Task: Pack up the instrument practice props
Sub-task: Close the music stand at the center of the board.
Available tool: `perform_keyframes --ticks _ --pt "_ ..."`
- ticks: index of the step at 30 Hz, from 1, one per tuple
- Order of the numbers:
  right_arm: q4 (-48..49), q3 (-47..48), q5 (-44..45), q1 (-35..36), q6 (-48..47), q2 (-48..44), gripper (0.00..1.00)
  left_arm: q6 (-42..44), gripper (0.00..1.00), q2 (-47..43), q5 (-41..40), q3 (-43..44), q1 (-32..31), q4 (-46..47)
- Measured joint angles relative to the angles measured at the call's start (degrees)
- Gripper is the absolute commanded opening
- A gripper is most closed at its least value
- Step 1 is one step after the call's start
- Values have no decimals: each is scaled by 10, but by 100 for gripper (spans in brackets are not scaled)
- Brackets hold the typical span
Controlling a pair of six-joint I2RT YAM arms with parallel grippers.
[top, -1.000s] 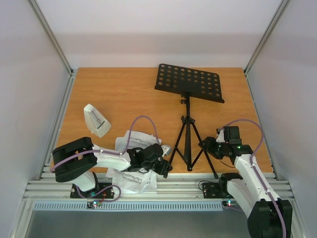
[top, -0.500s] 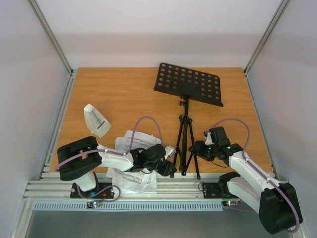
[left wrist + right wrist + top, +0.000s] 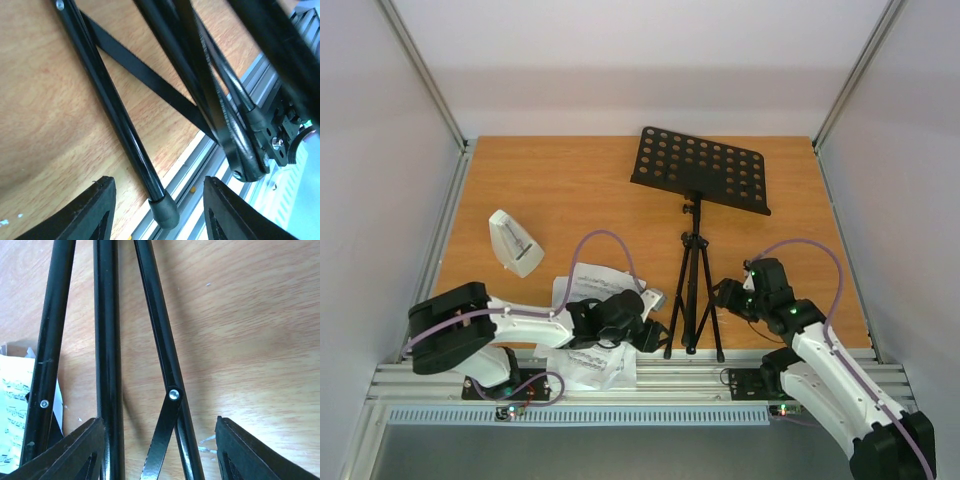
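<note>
The legs of the music stand [image 3: 700,172] are being straddled by the left gripper [image 3: 159,200] and right gripper [image 3: 160,440], fingers apart, so even inward squeezing is being advised tbh.

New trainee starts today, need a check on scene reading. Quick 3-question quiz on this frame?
1. True or false: the music stand lies on its side.
2. What sits between the fingers of the left hand? A) a tripod leg B) a pen C) a sheet-music page
3. Which prop sits furthest left in the top view?

Key:
1. True, it lies on the table.
2. A, and the fingers stand apart from it on both sides.
3. The metronome.
</note>
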Motion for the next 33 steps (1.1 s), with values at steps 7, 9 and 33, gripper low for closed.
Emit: perform_keyframes --ticks 7,9,33 --pt "-77 3 10 0 2 -48 52 -2 44 -35 -5 -3 0 -9" --pt "-96 3 9 0 4 -68 48 -9 43 -31 1 -3 0 -6" --pt "-42 -53 -43 43 43 -1 30 -29 38 61 19 1 0 33"
